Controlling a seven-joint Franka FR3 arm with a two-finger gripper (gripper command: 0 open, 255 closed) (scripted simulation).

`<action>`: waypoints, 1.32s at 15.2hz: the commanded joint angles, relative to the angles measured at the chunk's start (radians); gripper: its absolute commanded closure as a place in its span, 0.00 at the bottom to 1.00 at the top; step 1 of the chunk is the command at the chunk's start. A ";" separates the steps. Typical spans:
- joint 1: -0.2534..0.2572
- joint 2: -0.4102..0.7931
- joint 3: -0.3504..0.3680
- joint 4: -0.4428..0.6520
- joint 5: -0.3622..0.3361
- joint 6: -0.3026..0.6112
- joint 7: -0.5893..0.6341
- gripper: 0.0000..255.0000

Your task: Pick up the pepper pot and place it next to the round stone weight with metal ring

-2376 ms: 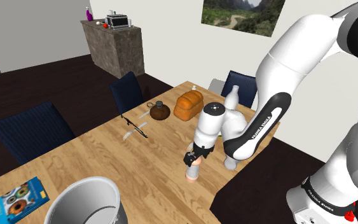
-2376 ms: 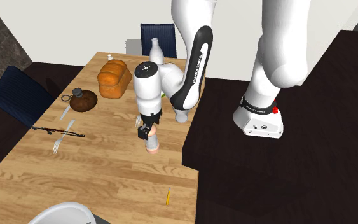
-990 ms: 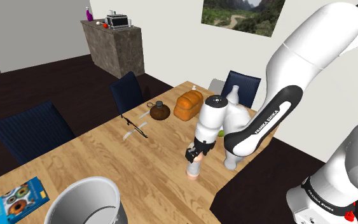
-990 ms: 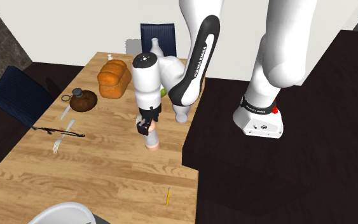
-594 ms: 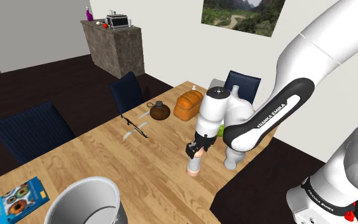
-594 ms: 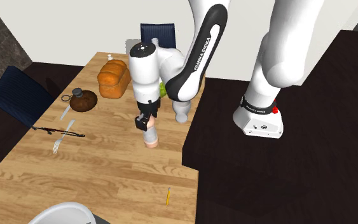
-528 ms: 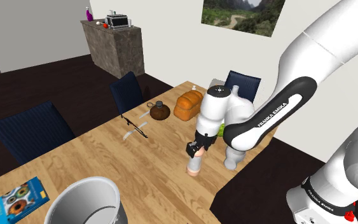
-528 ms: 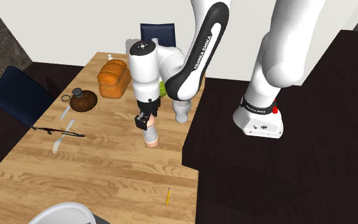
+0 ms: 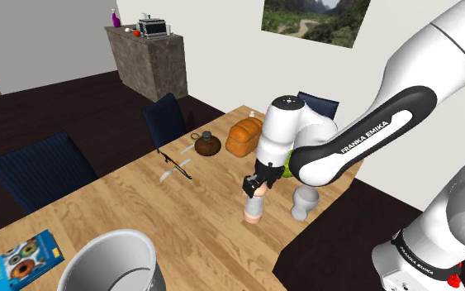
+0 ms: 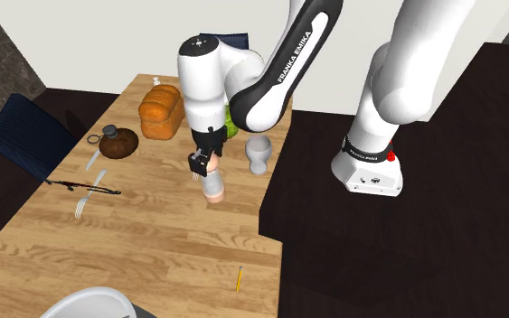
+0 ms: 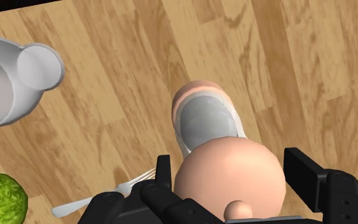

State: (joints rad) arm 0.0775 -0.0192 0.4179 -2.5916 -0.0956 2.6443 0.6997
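**Shoulder view.** The gripper [image 9: 258, 187] points straight down onto the pot [image 9: 253, 211], which is upright near the counter [image 9: 139, 207] edge closest to the stand. The vertical approach suits a tall, narrow pot. The weight [image 9: 206, 144] lies well apart from the pot, just beside the loaf [image 9: 245, 136].

**Second exterior view.** The gripper [image 10: 202, 163] sits at the upper part of the pot [image 10: 212, 188]. Whether the pot's base touches the counter [image 10: 153, 253] cannot be told. The weight [image 10: 117, 142] lies left of the loaf [image 10: 161, 113], with bare counter nearer the camera, a likely set-down area. A cup [image 10: 258, 152] stands to the pot's right, so leftward travel should avoid it.

**Wrist view.** The fingers [image 11: 306, 173] are clamped on the rounded top of the pot [image 11: 231, 175], one on each side. The high grip leaves the base free for placing.
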 commanded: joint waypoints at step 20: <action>0.035 -0.247 -0.033 0.094 0.159 -0.323 -0.131 1.00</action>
State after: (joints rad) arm 0.1118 -0.2587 0.3876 -2.5058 0.0615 2.3372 0.5720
